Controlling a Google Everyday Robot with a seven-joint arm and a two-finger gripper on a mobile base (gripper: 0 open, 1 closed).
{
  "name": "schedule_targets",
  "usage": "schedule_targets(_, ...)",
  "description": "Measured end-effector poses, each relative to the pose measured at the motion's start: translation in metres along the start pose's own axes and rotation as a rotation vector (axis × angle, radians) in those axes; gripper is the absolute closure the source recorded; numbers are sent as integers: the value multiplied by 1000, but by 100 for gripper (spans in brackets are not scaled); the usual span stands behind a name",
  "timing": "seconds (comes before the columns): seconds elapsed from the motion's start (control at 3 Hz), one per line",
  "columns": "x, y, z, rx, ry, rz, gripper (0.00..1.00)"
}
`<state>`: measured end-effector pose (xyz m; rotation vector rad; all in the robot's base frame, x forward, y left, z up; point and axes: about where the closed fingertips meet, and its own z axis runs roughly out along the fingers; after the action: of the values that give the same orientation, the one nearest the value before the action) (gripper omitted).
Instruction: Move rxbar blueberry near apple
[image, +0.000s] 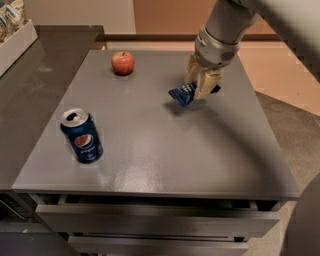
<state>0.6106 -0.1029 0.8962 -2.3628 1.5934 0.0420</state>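
Note:
The rxbar blueberry (182, 94) is a flat dark navy wrapper, tilted and held a little above the grey table (150, 150), with its shadow beneath it. My gripper (199, 88) reaches down from the upper right and is shut on the bar's middle. The apple (123, 63) is red with yellowish patches and sits at the table's far left, well left of the gripper and apart from the bar.
An upright blue Pepsi can (82, 135) stands at the table's front left. A dark counter (35, 95) adjoins the table on the left, with a white box (15, 40) of packets at its far corner. Drawers (150, 225) lie under the front edge.

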Motion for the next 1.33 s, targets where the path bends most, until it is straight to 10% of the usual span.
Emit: schedule_targets(1.33,-67,-106,52,131,-98,-92,100)
